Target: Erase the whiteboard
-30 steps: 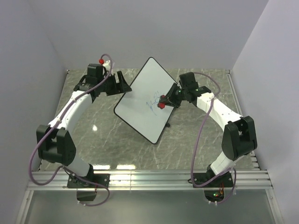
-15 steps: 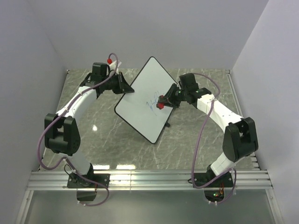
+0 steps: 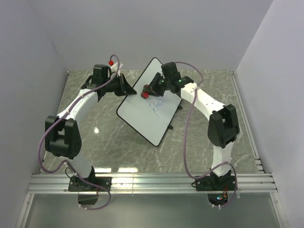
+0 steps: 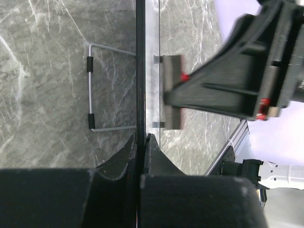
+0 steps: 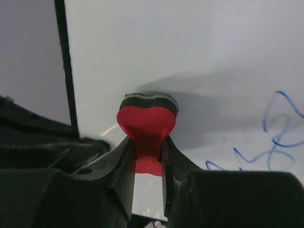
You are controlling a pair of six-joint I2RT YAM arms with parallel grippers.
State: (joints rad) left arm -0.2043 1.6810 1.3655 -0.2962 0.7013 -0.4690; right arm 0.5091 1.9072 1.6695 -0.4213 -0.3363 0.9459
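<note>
The whiteboard [image 3: 142, 116] stands tilted at mid-table, with a blue scribble [image 3: 156, 105] near its middle. My left gripper [image 3: 128, 90] is shut on the board's upper left edge; in the left wrist view the jaws [image 4: 141, 138] pinch the black rim [image 4: 140, 57] seen edge-on. My right gripper [image 3: 151, 89] is shut on a red eraser [image 3: 146, 93], whose felt pad presses on the board up and left of the scribble. In the right wrist view the eraser [image 5: 147, 121] sits between the fingers [image 5: 148, 151] against the whiteboard [image 5: 199, 42], with the scribble [image 5: 278, 135] off to the right.
A wire stand [image 4: 90, 88] props the board from behind on the grey marble table [image 3: 95, 137]. Grey walls close in the back and both sides. A metal rail [image 3: 152, 183] runs along the near edge by the arm bases.
My left gripper moved in and shut on the board's edge. My right arm carried the eraser from the scribble's right side up and left across the board.
</note>
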